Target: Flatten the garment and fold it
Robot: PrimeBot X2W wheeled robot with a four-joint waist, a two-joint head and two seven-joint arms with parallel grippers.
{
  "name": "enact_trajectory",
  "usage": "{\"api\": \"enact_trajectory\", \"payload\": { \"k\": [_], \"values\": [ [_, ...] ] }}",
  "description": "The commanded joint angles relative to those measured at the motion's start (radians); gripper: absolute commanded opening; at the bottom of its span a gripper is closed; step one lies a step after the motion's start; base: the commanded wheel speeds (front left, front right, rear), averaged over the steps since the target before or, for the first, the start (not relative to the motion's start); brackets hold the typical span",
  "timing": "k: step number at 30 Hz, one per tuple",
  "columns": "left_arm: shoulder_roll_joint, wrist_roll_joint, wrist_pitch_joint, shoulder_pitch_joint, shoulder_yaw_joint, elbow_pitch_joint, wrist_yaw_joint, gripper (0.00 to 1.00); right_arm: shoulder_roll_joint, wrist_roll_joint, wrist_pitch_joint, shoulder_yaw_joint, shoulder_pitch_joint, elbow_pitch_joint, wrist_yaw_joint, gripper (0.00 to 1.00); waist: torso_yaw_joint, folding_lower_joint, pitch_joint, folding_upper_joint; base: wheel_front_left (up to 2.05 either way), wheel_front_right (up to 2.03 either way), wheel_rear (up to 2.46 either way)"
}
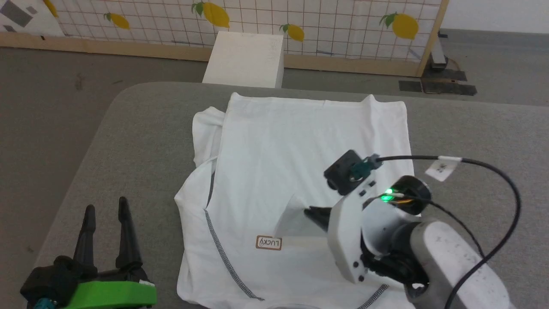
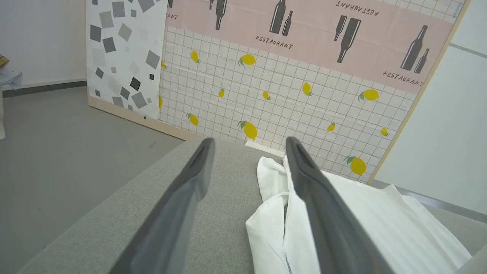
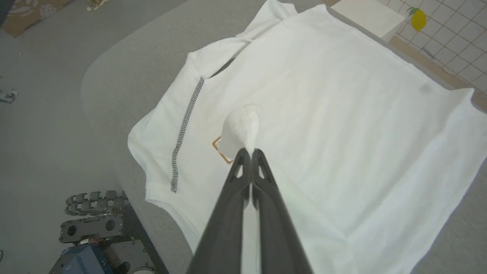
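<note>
Finding: your right gripper (image 3: 249,152) has its jaws pressed together on a peaked fold of the garment (image 1: 300,141), held up off the cloth beneath. The rest of the garment lies spread on the grey table (image 1: 141,128), below and ahead of those jaws, with the LUCKY patch (image 1: 269,243) just beside the tips. Its long axis, collar to hem, runs across the line those jaws point along. Your left gripper (image 1: 106,206) has its jaws spread and holds nothing, over bare table; the garment's edge lies off its right finger, near but apart. The right arm is the nearer. In my judgement the coming move lets go of the pinched fold. Count: one garment, one patch, two stitched seams (image 1: 223,253), one white box (image 1: 246,58), two grippers
</note>
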Motion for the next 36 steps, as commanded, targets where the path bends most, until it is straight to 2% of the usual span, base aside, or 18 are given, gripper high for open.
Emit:
{"api": "enact_trajectory", "payload": {
  "k": [1,8,9,10,15,20,23,27,32,36],
  "values": [
    [-0.002,0.002,-0.004,0.005,-0.005,0.002,-0.002,1.0,0.018,0.006,-0.021,0.034,-0.019,0.04,-0.001,0.0,0.029,0.0,0.011,0.0,0.0,0.0,0.0],
    [-0.002,-0.014,-0.004,-0.003,-0.012,0.008,0.004,1.0,0.097,0.001,-0.133,0.15,-0.064,0.266,-0.001,0.0,0.074,0.0,0.043,0.0,0.0,0.0,0.0],
    [-0.002,-0.015,-0.004,-0.005,-0.012,0.009,0.005,1.0,0.107,0.011,-0.146,0.155,-0.066,0.3,-0.001,0.26,0.078,0.0,0.048,0.0,0.0,0.0,0.0],
    [-0.002,-0.016,-0.004,-0.006,-0.013,0.01,0.005,1.0,0.113,0.013,-0.159,0.163,-0.072,0.32,-0.001,1.0,0.081,0.0,0.051,0.0,0.0,0.0,0.0],
    [-0.002,-0.02,-0.004,-0.012,-0.01,0.012,0.007,1.0,0.131,0.06,-0.247,0.135,-0.117,0.363,-0.001,1.0,0.079,0.0,0.065,0.0,0.0,0.0,0.0],
    [-0.002,-0.013,-0.004,-0.016,-0.001,0.014,0.007,1.0,0.118,0.078,-0.348,0.0,-0.16,0.331,-0.001,1.0,0.046,0.0,0.061,0.0,0.0,0.0,0.0],
    [-0.002,-0.007,-0.004,-0.019,0.001,0.018,0.003,1.0,0.093,0.06,-0.423,-0.133,-0.16,0.302,-0.001,1.0,0.02,0.0,0.055,0.0,0.0,0.0,0.0],
    [-0.002,0.0,-0.004,-0.026,0.008,0.019,0.0,1.0,0.068,-0.018,-0.52,-0.337,-0.126,0.26,-0.001,1.0,-0.017,0.0,0.052,0.0,0.0,0.0,0.0],
    [-0.002,0.0,-0.004,-0.035,0.014,0.021,-0.001,1.0,0.093,-0.12,-0.638,-0.587,-0.04,0.183,-0.001,1.0,-0.06,0.0,0.05,0.0,0.0,0.0,0.0],
    [-0.002,-0.003,-0.004,-0.042,0.013,0.037,0.002,1.0,0.128,-0.186,-0.723,-0.733,0.045,0.131,-0.001,1.0,-0.084,0.0,0.051,0.0,0.0,0.0,0.0]
  ]
}}
